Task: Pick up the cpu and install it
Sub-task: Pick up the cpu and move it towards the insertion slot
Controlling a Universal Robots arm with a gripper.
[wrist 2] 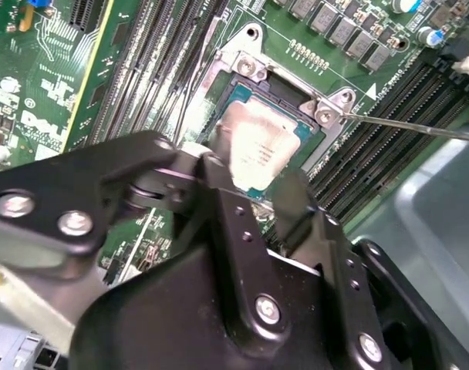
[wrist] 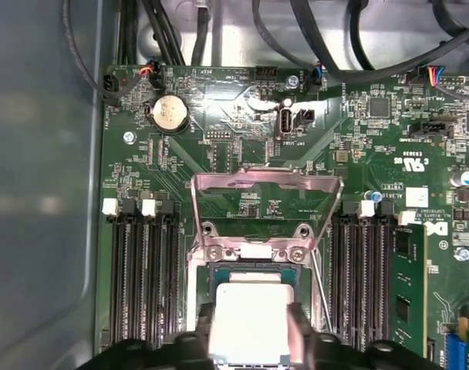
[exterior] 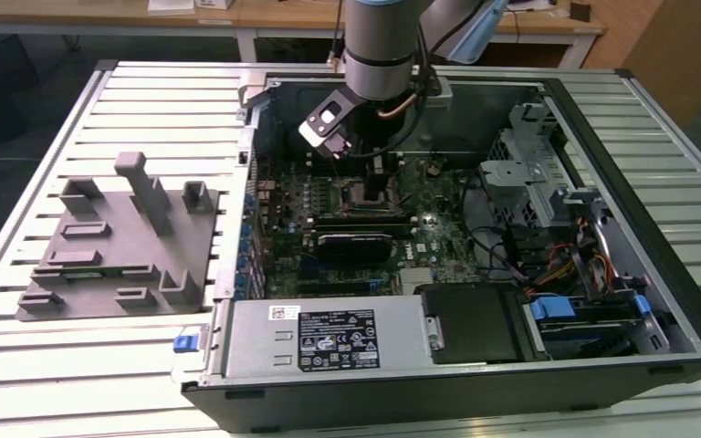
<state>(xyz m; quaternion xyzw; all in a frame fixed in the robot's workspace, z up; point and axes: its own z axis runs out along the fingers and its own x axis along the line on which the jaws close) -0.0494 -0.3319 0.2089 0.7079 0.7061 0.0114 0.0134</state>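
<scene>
Risk 1: a skewed seat. If the cpu [wrist: 250,312] goes into the socket [wrist: 244,271] tilted or off its keys, the contacts under it could bend.
Risk 2: a slip. The hold will be only on two thin edges, so a sideways nudge could twist the chip.
Risk 3: bracket [wrist: 261,196] stands swung up and open just beside the chip. If it dropped, it would strike the claw [wrist: 250,339].
Risk 4: lever [wrist: 321,289] is a thin rod lying free along one socket edge and could snag a finger.
Claw: jaws parted just wider than the chip. In both wrist views the black fingers [wrist: 300,333] sit beside opposite edges, so it is judged open around the cpu, not yet clamped.
Cpu: silver top up and level, in or just over the socket. Whether it is seated cannot be told.
Socket: mid-board, between two banks of slots [wrist: 138,277], inside the case [exterior: 448,392].
</scene>
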